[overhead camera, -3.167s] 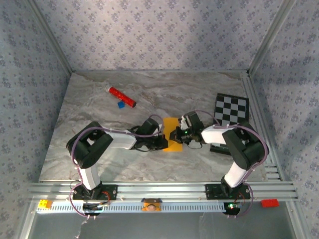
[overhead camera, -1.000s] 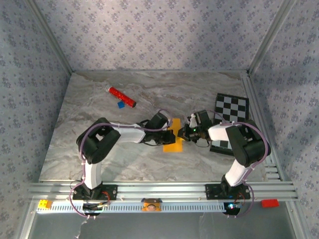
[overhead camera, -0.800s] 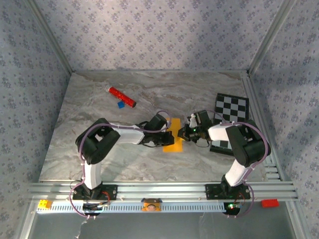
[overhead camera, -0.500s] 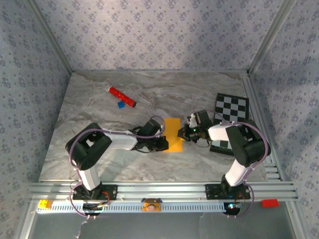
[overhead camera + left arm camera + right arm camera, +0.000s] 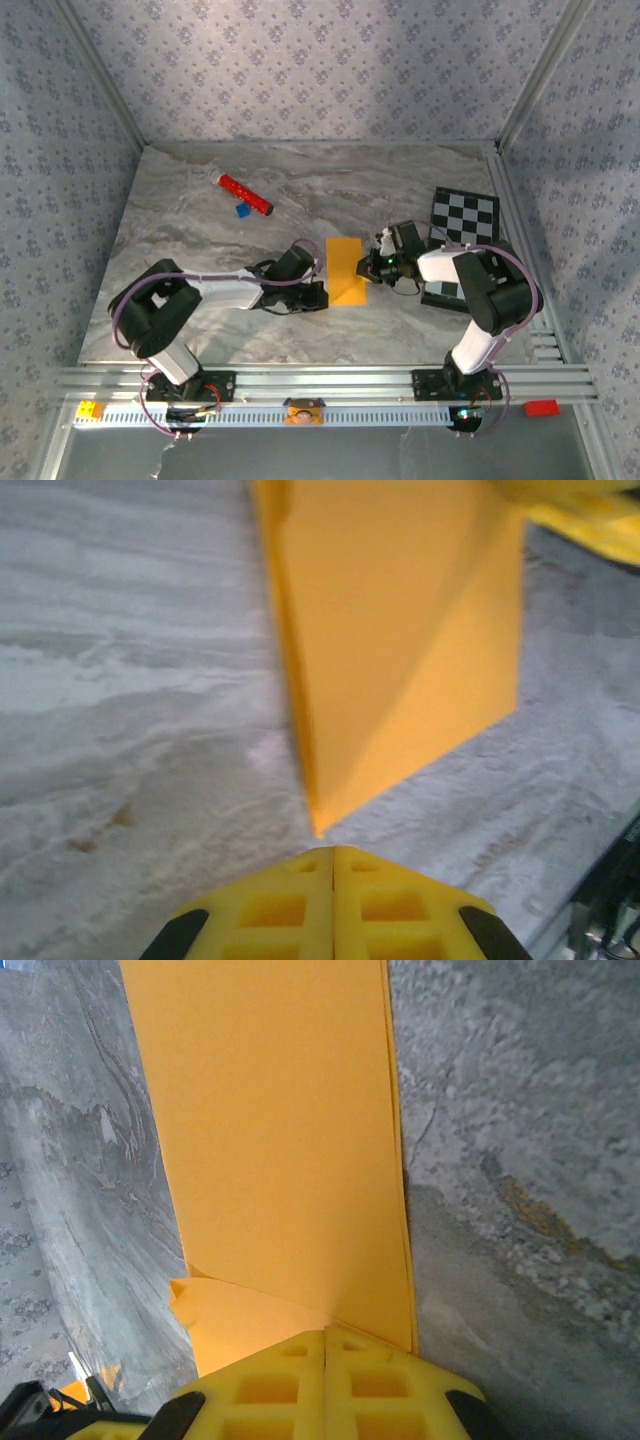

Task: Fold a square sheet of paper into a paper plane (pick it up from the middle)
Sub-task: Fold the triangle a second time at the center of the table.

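The left gripper [image 5: 320, 295] has drawn back left and nearer, fingers pressed together, just off the near-left corner of the square sheet of paper [image 5: 346, 268], which lies folded with its long axis near-to-far. The right gripper [image 5: 372, 268], closed too, touches its right edge.

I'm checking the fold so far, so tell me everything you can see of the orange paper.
The orange paper is thin and folded into a narrow rectangle lying flat on the marble table between both arms. Stacked layers show along one long edge. The right gripper, shut, meets its right edge; the left gripper, shut, sits just off its near-left corner.
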Robot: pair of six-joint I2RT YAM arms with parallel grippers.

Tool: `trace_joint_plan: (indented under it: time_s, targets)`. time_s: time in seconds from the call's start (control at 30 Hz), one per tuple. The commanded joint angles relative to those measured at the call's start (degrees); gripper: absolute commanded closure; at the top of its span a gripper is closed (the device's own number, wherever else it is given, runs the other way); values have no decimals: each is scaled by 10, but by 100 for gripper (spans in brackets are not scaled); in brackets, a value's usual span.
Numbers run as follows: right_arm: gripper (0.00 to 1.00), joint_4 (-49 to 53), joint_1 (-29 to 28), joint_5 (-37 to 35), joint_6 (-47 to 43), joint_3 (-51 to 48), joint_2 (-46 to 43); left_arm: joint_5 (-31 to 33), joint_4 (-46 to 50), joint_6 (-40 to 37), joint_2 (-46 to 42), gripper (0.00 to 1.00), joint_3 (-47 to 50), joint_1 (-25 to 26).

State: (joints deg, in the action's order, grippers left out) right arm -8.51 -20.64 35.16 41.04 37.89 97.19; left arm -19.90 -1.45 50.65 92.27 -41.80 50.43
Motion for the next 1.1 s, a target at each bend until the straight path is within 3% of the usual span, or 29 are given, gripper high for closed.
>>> trace_joint_plan:
  time_s: [0.0,0.37,0.7,1.07]
  targets:
    - [100,61,1,-51,-14,-3,7,16,25,-29,-16,93,-56,-1]
    - [98,69,-2,-29,-20,18,1,8,55,-49,100,99,-121,-15]
    - [97,94,-29,-25,-20,57,-48,22,56,-29,115,100,-89,-1]
    - [99,25,-85,-19,24,-4,-22,39,47,-10,110,100,-83,3]
